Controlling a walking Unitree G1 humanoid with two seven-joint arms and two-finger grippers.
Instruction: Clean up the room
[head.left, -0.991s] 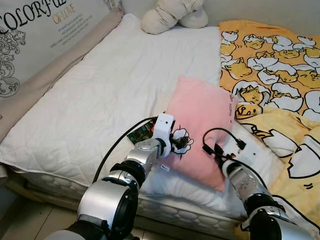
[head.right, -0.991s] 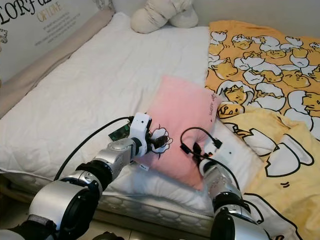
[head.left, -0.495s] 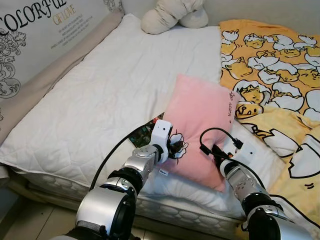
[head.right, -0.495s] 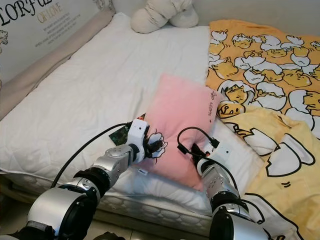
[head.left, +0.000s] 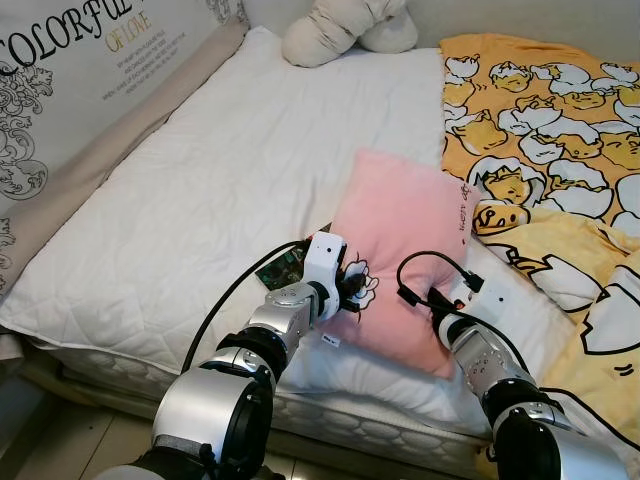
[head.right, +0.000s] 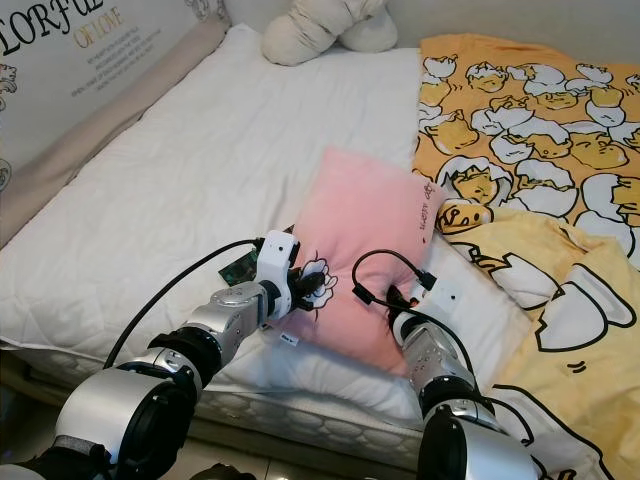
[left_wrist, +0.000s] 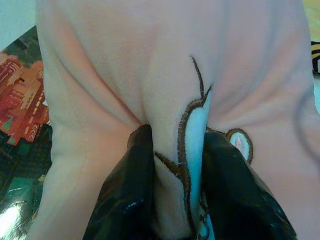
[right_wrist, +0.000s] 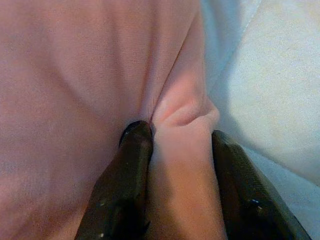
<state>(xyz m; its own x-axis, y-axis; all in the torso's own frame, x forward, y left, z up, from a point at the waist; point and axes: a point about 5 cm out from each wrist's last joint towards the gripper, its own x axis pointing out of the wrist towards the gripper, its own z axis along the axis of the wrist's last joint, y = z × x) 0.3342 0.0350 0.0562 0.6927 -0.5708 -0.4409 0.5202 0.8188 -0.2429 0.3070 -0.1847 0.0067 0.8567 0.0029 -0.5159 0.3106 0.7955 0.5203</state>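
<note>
A pink pillow (head.left: 400, 230) lies tilted on the white bed, its far corner raised. My left gripper (head.left: 352, 287) is shut on the pillow's near left edge, where a white embroidered patch (left_wrist: 195, 150) bunches between the black fingers (left_wrist: 131, 195). At the near right edge my right gripper (head.left: 437, 303) is pinched shut on a fold of pink fabric (right_wrist: 182, 165). Both arms reach forward from the bed's front edge.
A white quilted mattress (head.left: 220, 170) spreads to the left. A yellow egg-print blanket (head.left: 560, 140) covers the right side. A cream plush toy (head.left: 340, 30) sits at the far end. A printed book or box (left_wrist: 20, 100) lies under the pillow's left edge.
The pillow and both grippers have stayed nearly still over the last half second. Both grips hold as before.
</note>
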